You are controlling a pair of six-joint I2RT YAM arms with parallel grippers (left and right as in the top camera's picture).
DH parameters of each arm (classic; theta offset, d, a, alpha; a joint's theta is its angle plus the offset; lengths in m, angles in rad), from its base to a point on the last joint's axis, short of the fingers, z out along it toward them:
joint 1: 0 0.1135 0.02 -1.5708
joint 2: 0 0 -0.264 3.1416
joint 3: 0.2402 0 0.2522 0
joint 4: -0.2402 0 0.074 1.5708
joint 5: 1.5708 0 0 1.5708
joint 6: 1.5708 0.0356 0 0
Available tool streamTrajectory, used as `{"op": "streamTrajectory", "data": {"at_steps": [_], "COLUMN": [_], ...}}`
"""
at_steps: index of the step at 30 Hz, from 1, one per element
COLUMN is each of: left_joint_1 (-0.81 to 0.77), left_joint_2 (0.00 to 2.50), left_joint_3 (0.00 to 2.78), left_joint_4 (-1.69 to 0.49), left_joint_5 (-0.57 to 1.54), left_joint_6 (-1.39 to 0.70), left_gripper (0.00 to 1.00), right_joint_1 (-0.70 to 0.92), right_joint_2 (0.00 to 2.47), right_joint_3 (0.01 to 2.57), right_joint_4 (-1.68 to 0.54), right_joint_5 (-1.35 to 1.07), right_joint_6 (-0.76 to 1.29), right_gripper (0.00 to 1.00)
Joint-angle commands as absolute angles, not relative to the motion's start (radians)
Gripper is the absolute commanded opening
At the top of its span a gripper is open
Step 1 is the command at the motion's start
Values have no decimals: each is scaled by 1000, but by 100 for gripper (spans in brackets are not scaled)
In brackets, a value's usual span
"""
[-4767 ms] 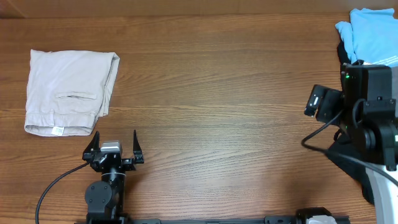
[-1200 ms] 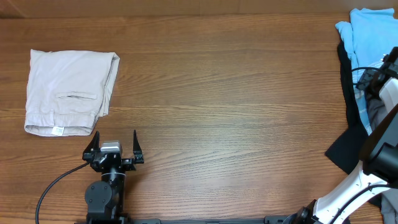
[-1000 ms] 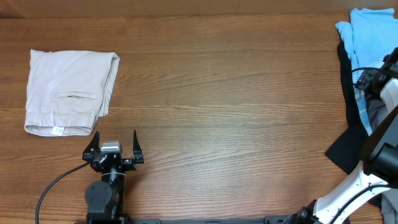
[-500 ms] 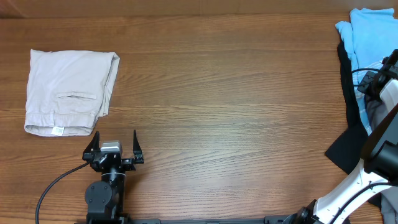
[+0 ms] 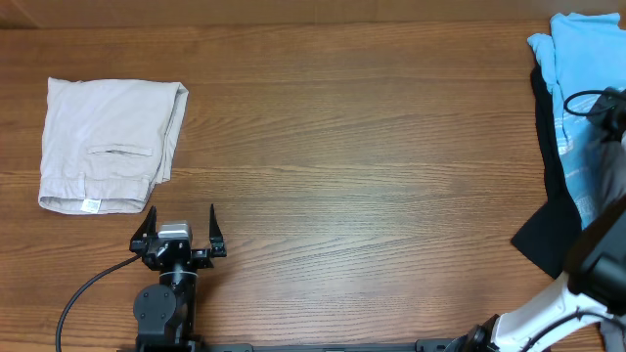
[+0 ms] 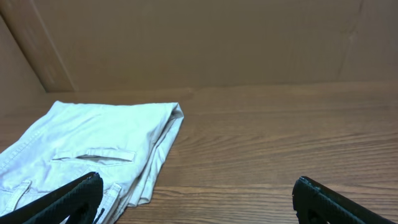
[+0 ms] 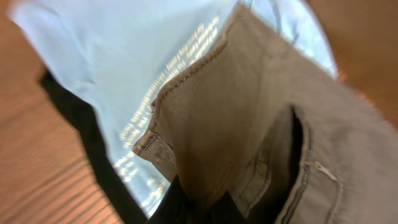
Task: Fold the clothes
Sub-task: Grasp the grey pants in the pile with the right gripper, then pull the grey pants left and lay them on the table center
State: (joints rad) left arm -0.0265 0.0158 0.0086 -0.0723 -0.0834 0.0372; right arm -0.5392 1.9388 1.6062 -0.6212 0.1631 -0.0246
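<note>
The clothes, dark grey woven shorts (image 7: 249, 106), fill the right wrist view. A stitched hem corner and an open pocket show on them. My right gripper (image 7: 205, 208) is shut on a fold of this fabric at the bottom of that view, and its fingertips are mostly hidden by the cloth. Overhead, the grey shorts (image 5: 604, 186) lie at the far right edge, under the right arm (image 5: 611, 106). My left gripper (image 5: 180, 215) rests open near the front left, with nothing between its fingers (image 6: 68, 199).
Folded pale beige shorts (image 5: 108, 142) lie at the left, just beyond the left gripper. A light-blue shirt (image 5: 577, 59) and a black garment (image 5: 546, 230) are piled with the grey shorts at the right edge. A brown wall (image 6: 199, 43) backs the table.
My right gripper has shut on the grey shorts, and the arm has shifted slightly at the right edge, with more grey cloth showing there. The left arm has not moved.
</note>
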Motion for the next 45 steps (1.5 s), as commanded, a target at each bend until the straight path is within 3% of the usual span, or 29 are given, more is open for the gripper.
{"op": "streamTrajectory", "data": {"at_steps": [1, 8, 16, 27, 35, 36, 38, 40, 43, 45], "left_joint_1": [-27, -27, -27, -27, -27, -27, -27, -27, -27, -27], "left_joint_2": [4, 4, 4, 4, 4, 4, 4, 4, 4, 4], "left_joint_3": [5, 5, 5, 5, 5, 5, 5, 5, 5, 5], "left_joint_4": [-70, -70, -70, -70, -70, -70, -70, -70, -70, -70], "left_joint_5": [-86, -86, -86, -86, -86, -86, -86, -86, -86, -86], "left_joint_6": [60, 60, 61, 61, 60, 60, 61, 60, 60, 61], "left_gripper": [100, 100, 100, 100, 100, 100, 100, 100, 100, 100], "right_joint_1": [-475, -316, 20, 502, 588, 580, 563, 533, 467, 371], "right_joint_2": [1811, 1671, 1714, 1992, 2003, 1984, 1948, 1897, 1808, 1723], "right_joint_3": [1658, 1658, 1654, 1644, 1671, 1683, 1701, 1715, 1718, 1718], "right_joint_4": [-639, -807, -912, -701, -640, -659, -696, -750, -839, -980], "right_joint_5": [118, 46, -142, -144, -216, -249, -291, -301, -300, -268], "right_joint_6": [13, 29, 199, 368, 263, 242, 226, 227, 223, 220], "right_gripper": [4, 4, 4, 4, 5, 13, 51, 73, 86, 86]}}
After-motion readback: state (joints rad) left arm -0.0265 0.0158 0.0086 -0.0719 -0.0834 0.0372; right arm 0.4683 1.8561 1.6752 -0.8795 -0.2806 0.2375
